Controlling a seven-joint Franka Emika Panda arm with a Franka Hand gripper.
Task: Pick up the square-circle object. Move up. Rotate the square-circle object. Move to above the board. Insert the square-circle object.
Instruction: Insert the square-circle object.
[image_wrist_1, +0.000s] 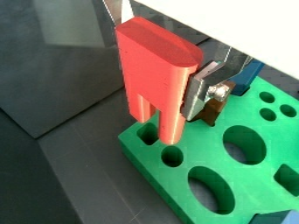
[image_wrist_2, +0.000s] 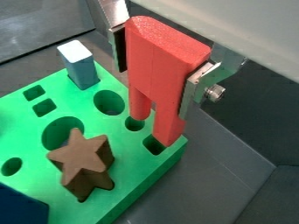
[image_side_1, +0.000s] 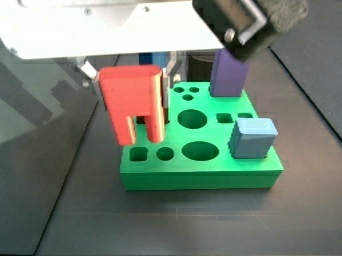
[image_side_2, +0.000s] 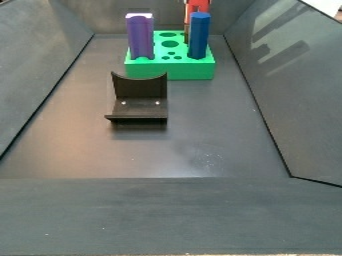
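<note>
My gripper (image_wrist_1: 163, 70) is shut on the square-circle object (image_wrist_1: 156, 66), a bright red block held upright with its two stubs pointing down. The silver fingers (image_wrist_2: 200, 80) clamp its sides in both wrist views. The stub tips hang in the air above the green board (image_wrist_1: 198, 157), over two small holes by one corner; they have not entered. In a side view the red object (image_side_1: 131, 95) hangs at the board's (image_side_1: 201, 175) left front part, under the gripper (image_side_1: 134, 80). In a side view, the board (image_side_2: 167, 68) lies far back.
A brown star block (image_wrist_2: 79, 157) and a light-blue cube (image_wrist_2: 79, 63) sit in the board. A purple block (image_side_1: 229, 72) stands at its back and the cube (image_side_1: 253, 137) at its right. The dark fixture (image_side_2: 138, 97) stands on the floor before the board. Grey walls ring the floor.
</note>
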